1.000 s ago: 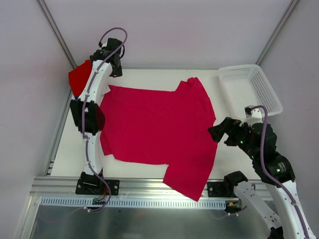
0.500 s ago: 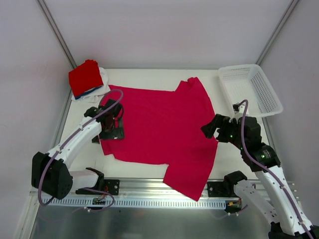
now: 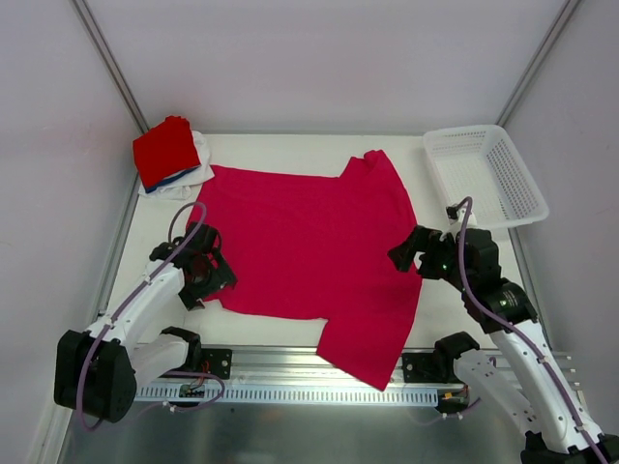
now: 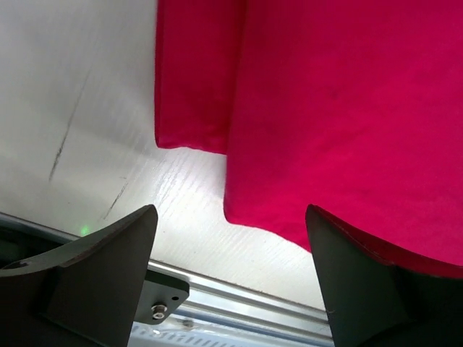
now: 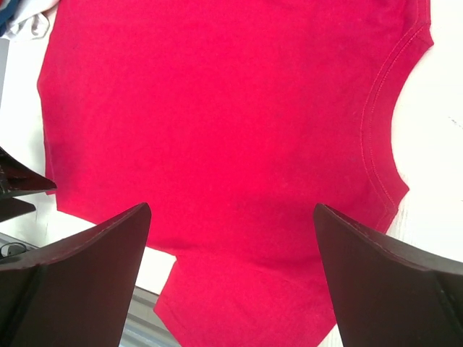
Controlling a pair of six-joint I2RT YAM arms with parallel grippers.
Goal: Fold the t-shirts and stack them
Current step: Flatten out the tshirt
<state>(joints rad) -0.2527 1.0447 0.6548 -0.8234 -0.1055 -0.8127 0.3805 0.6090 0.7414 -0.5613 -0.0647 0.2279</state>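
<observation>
T-shirt (image 3: 309, 242), plain crimson, on table (image 3: 290, 150)

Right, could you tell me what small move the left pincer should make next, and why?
Probably lower the left pincer and close it on the near-left corner of the crimson-pink cloth t-shirt. Its jaws stand open over that corner, the shirt lies spread flat on the white table, and nothing is gripped, so folding likely needs this grasp first.

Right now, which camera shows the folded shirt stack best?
Top external: the whole folded stack sits at far left, red on top. Right wrist catches only a white-and-blue scrap of it in its top-left corner. Left wrist misses it.
</observation>
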